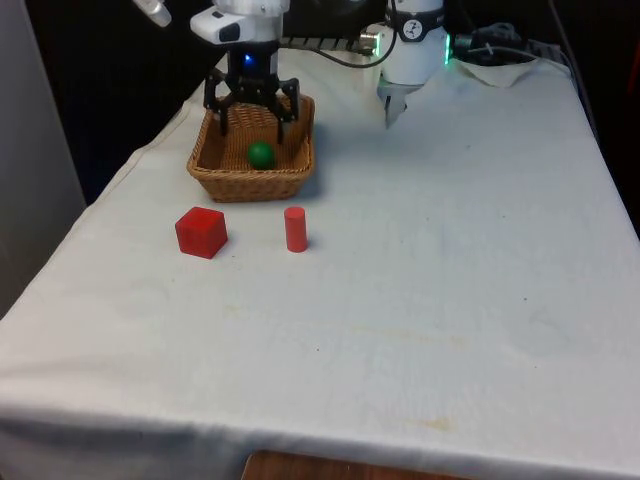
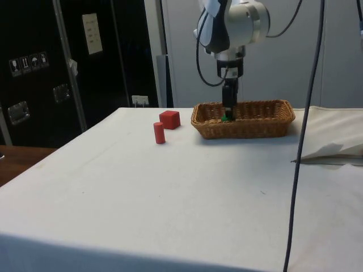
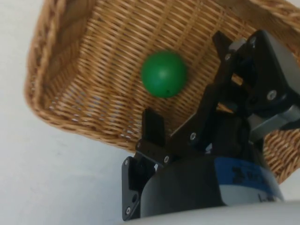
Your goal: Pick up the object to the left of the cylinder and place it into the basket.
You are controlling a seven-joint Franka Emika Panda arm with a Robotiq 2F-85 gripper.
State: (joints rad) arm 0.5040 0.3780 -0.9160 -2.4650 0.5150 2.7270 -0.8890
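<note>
gripper (image 1: 253, 112): spread wide, holding nothing, upper left of front view
green ball (image 1: 261, 154): lying loose in the basket (image 1: 216, 172), probably just under the fingers

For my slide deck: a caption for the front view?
Open gripper above wicker basket holding green ball; red cube and red cylinder on the cloth.

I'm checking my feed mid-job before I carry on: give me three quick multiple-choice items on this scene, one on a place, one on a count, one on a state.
1. Where is the green ball?
A. in the basket
B. beside the red cylinder
C. on the red cube

2. How many red things stand on the cloth?
A. one
B. two
C. three

3. How is the gripper?
A. shut on the ball
B. shut on the cube
C. open, holding nothing

Answers: 1 A, the ball lies on the basket's floor. 2 B, cube and cylinder. 3 C, the fingers stand spread above the basket, the ball lying free.
</note>
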